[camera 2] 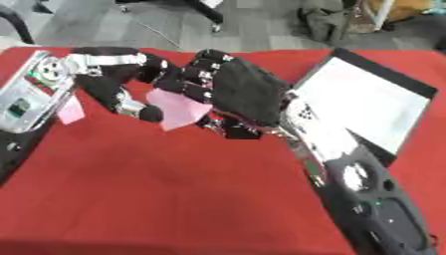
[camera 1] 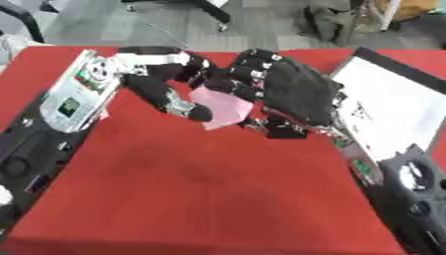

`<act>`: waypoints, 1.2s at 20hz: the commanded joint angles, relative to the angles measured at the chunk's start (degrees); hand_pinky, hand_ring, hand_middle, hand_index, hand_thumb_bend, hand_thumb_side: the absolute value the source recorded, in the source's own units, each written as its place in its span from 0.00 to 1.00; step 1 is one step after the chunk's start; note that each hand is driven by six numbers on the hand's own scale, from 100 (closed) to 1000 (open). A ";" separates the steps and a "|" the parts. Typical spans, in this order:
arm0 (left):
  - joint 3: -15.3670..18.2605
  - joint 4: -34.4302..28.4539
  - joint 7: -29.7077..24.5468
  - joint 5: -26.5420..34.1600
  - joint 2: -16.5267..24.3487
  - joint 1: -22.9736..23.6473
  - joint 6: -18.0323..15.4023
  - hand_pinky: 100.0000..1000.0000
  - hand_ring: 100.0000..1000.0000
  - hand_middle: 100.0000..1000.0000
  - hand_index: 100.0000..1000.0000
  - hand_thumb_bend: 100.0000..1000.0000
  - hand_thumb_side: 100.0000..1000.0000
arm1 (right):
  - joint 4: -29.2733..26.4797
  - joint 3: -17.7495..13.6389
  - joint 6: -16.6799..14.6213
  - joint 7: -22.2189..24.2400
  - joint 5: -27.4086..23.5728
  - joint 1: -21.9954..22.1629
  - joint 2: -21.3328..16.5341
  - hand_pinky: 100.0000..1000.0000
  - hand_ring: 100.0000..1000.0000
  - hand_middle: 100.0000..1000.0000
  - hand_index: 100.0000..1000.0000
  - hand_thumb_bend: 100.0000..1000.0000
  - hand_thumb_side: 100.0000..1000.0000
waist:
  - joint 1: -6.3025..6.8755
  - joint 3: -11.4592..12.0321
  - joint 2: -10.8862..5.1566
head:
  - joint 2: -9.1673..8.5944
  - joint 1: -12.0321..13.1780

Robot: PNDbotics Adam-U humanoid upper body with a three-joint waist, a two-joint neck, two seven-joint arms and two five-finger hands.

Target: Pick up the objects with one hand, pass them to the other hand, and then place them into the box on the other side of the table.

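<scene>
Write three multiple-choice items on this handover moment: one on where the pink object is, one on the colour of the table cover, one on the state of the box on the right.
1. Where is the pink object?
A. Between the left hand and the right hand, above the middle of the table
B. Inside the box
C. At the near edge of the table

2. What colour is the table cover?
A. Blue
B. Red
C. Green

3. What state is the box in?
A. Shut with a lid
B. Tipped on its side
C. Open, its white inside showing with nothing in it

Key:
1 A: both hands meet around the pink object.
2 B: the cover shows red all round the arms.
3 C: the dark-rimmed box lies open at the right, its white floor bare.
</scene>
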 commanded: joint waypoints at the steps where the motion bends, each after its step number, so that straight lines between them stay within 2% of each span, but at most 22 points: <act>1: 0.46 -0.27 0.06 0.04 -0.02 -1.34 -0.02 0.75 0.68 0.67 0.85 0.61 0.52 | -0.24 0.86 -1.60 -0.47 -0.54 -1.38 -1.22 0.73 0.60 0.33 0.31 0.00 0.00 | -0.06 0.08 -0.86 | -0.09 -0.32; 8: 0.72 1.03 0.44 -1.17 -0.47 -1.20 -0.16 0.74 0.68 0.65 0.85 0.60 0.55 | -2.42 2.76 -4.57 -0.34 -2.64 -1.03 -2.99 0.73 0.60 0.34 0.32 0.00 0.00 | -0.24 -0.21 -1.06 | -0.09 -0.20; 17: 3.36 1.10 3.12 -2.94 0.17 0.32 -1.08 0.74 0.67 0.65 0.84 0.58 0.55 | -5.78 2.55 -4.37 2.20 -7.38 0.30 -6.26 0.74 0.60 0.34 0.32 0.00 0.00 | -0.32 -0.66 -1.23 | -0.09 -0.48; 22: 6.38 -0.24 7.36 -3.58 0.72 2.58 -1.66 0.74 0.67 0.66 0.83 0.57 0.56 | -7.14 -0.38 -1.41 2.83 -11.97 2.55 -10.90 0.74 0.59 0.33 0.33 0.00 0.00 | -0.48 -0.90 -1.30 | -0.09 -0.33; 24: 8.23 -1.17 9.81 -3.69 0.68 3.94 -1.78 0.73 0.65 0.65 0.82 0.56 0.56 | -4.22 -3.28 2.45 2.31 -16.40 3.89 -13.04 0.73 0.57 0.31 0.34 0.00 0.00 | -0.53 -0.88 -1.27 | -0.09 -0.41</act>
